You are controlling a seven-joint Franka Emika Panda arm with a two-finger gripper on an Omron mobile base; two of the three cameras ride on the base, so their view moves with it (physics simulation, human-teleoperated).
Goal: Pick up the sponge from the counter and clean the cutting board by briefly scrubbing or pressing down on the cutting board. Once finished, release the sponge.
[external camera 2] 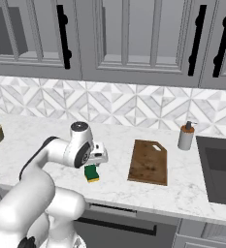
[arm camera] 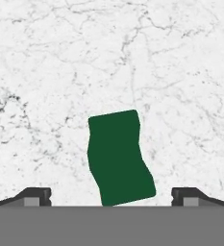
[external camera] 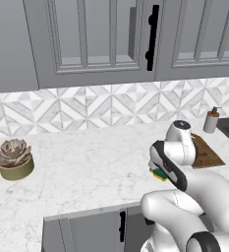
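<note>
The jaws (arm camera: pixel 111 197) are hovering released over the sponge (arm camera: pixel 119 158), which is probably lying skewed and risking slipping sideways when pinched.

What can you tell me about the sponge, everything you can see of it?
The sponge is a small block, dark green on top over a yellow layer. It lies flat on the white marble counter, left of the cutting board and apart from it. The open gripper hangs above it, fingers either side, not touching.

sponge (external camera: pixel 158 173) in plain view below gripper
</note>
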